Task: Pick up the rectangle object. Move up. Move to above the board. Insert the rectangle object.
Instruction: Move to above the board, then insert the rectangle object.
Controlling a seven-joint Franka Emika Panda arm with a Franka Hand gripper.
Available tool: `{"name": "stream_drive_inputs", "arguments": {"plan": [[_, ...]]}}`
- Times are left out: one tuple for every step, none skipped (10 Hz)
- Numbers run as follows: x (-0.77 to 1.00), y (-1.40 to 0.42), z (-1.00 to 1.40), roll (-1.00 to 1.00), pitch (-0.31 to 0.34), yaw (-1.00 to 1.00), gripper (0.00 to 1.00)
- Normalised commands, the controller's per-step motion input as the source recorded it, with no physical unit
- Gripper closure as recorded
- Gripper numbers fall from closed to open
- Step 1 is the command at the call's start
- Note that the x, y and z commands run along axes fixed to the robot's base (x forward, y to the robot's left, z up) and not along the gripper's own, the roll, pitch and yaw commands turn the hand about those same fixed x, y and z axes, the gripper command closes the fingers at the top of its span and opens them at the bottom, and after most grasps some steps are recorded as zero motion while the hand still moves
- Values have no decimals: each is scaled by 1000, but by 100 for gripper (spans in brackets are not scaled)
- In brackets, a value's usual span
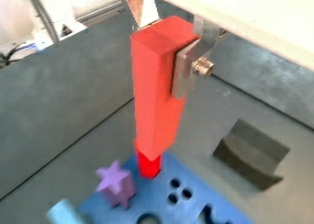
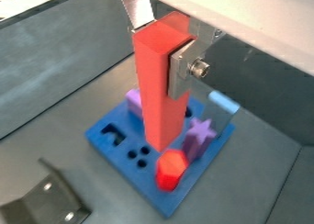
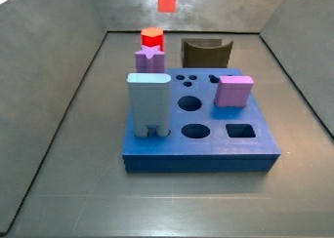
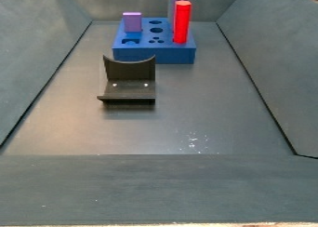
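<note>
Wrist views: pincer [image 1: 166, 58] grips smooth square-sided rectangle object [image 1: 160, 90].

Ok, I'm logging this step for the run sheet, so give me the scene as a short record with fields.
gripper: shut on the tall red-orange square-sided bar, held upright
bar position: above the thick blue square board, not yet inserted
on board: small red hexagon piece, purple star, light-blue tall block, purple cube
fixture: on the floor, apart from the board

The gripper [image 1: 163, 46] has flat silver plate fingers [image 1: 186, 70]. One plate carries a round screw head [image 2: 196, 69]. A pale, off-white housing [image 2: 252, 12] sits above the fingers in both wrist views.
</note>
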Motion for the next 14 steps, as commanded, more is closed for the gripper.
{"name": "stream_drive_inputs", "arguments": {"plan": [[38,-1000,157,1,117,5,100],[66,-657,112,10,130,8,100],[74,-407,70,13,128,6,100],[65,-220,48,20,105,10,100],[0,0,0,0,4,0,100],[171,0,0,0,84,-40,100],[686,-74,-209,33,37,-283,100],[463,0,-229,0,-11,-677,100],[377,0,-271,3,-19,-760,100],[326,11,-266,0,-21,-809,100],[374,14,-249,0,-34,-771,100],[549,37,-209,0,-16,-631,100],[597,26,-266,0,-29,-589,100],[557,26,-300,3,-23,-629,100]]}}
